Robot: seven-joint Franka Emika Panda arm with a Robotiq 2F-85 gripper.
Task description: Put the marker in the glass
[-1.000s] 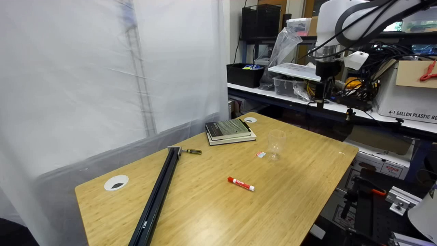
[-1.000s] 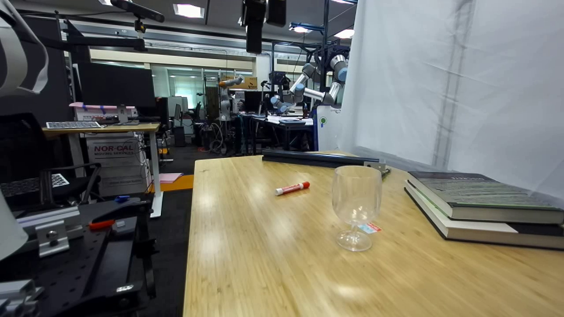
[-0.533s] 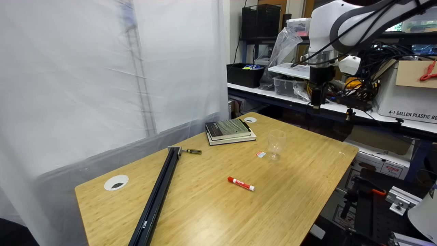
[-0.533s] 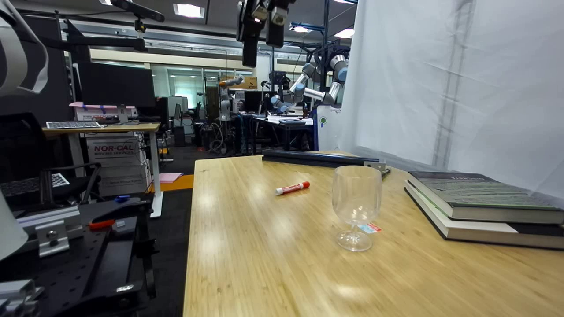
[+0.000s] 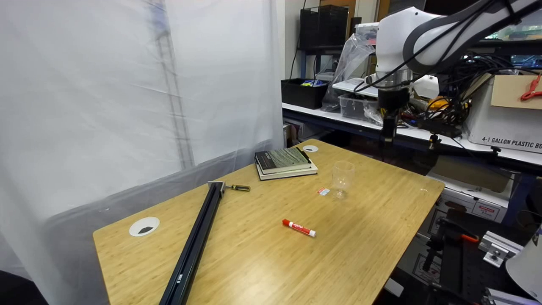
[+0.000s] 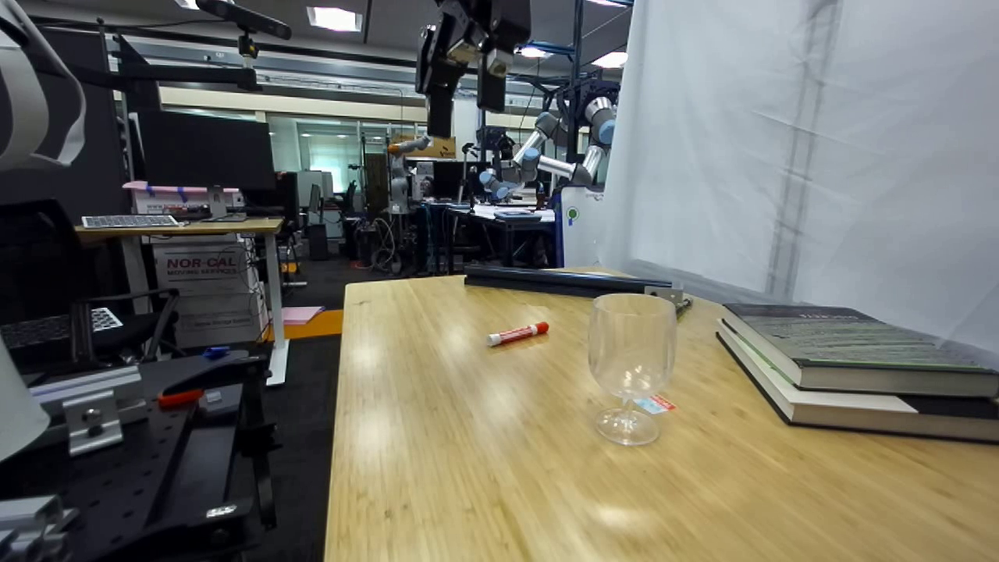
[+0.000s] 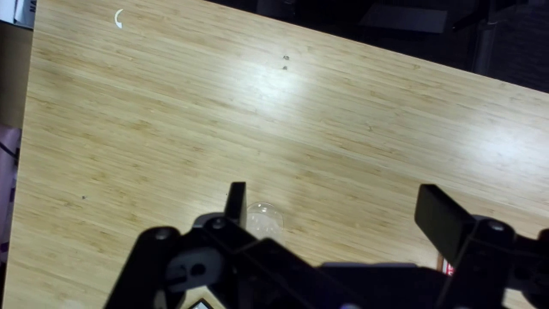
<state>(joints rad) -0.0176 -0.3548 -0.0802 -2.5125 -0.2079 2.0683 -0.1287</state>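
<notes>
A: While wooden tabletop (image 7: 321, 150) shows between its wide-parted jaws in the wrist view, log the gripper (image 7: 336, 201) as released.

B: Logged. Nearest in an exterior view: clear stemmed glass (image 6: 631, 351), upright, and two stacked books (image 6: 858, 351) to its right.

A: And the red marker (image 6: 518, 334)?

B: Lying flat on the tabletop beyond the glass, well apart from it. Long axis slantwise: red end toward the bracketed end of the black rail (image 6: 554, 281), white end toward the table edge (image 6: 339, 351) at left.

A: Room?

B: Broad stretch of wood from marker to that edge, another from marker to rail. Farther back, white curtain (image 6: 726, 156).
</notes>
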